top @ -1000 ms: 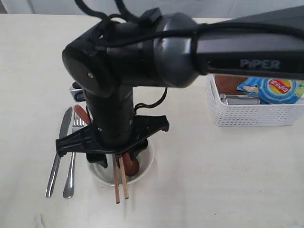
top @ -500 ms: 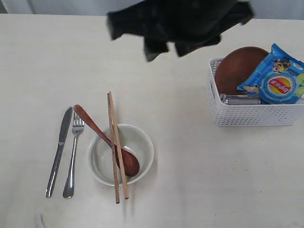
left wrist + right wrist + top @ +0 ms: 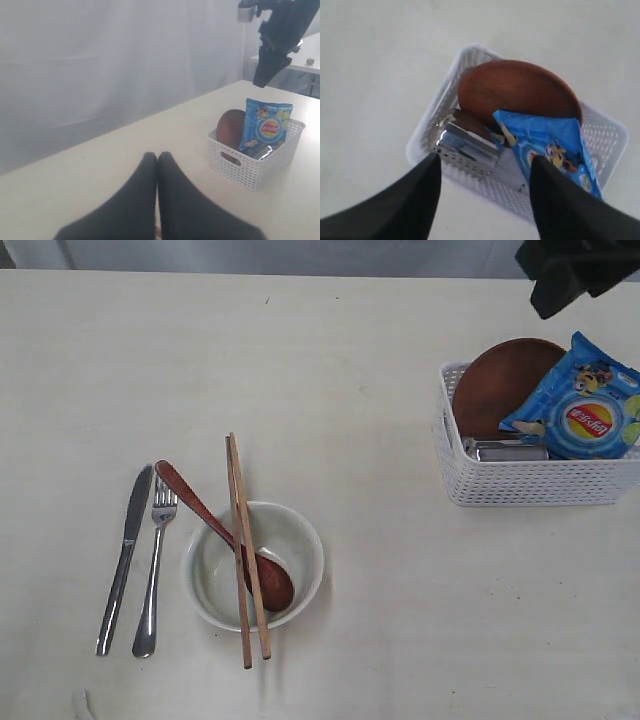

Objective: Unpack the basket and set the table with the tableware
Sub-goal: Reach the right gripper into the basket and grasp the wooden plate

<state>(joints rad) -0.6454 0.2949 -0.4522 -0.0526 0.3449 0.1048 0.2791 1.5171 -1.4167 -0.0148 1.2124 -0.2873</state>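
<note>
Right gripper (image 3: 484, 160), jaws spread wide, hung over the basket (image 3: 437, 100), steel cup (image 3: 470, 144) lying in it below; left gripper (image 3: 157, 156), jaws together, was farther off.

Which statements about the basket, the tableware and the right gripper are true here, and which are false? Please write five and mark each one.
1. The brown round plate leans upright in the white perforated plastic basket. True.
2. The two wooden chopsticks lie in the basket. False: they lie across the white bowl.
3. The steel knife and steel fork lie side by side on the pale cream table. True.
4. The right gripper is shut on the plate. False: its fingers are open above the basket, holding nothing.
5. The dark red-brown wooden spoon lies wholly on the table. False: its head rests in the bowl.
</note>
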